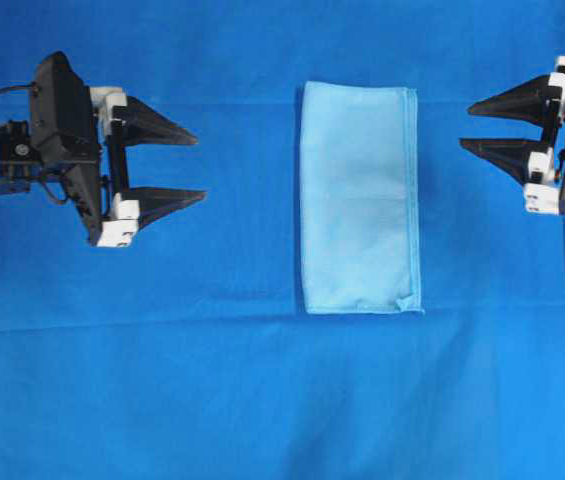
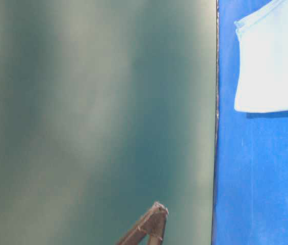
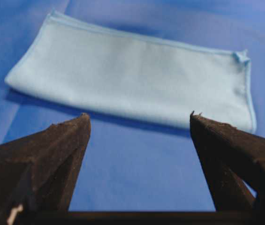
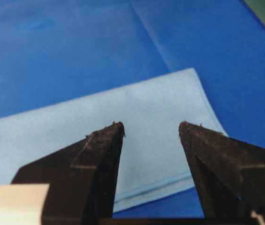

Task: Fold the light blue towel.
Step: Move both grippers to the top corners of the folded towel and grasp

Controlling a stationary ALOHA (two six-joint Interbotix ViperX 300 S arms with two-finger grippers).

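Folded towel at centre, both grippers spread and empty.

In the overhead view the light blue towel (image 1: 359, 198) lay as a tall, narrow folded rectangle in the middle of the royal-blue table covering (image 1: 262, 400), its long sides running from twelve to six o'clock, the hemmed edges along its three o'clock side and a small puckered corner at about five o'clock. The left gripper (image 1: 192, 165) stood well apart from it at nine o'clock, jaws wide with nothing between them, tips pointing toward the cloth. The right gripper (image 1: 472, 127) sat near three o'clock, slightly toward two, likewise spread and holding nothing, clear of the towel's hem. From the left wrist camera the towel (image 3: 137, 86) lay flat beyond the black fingers (image 3: 62, 150); the right wrist camera showed its fingers (image 4: 99, 159) over the cloth (image 4: 137, 117).
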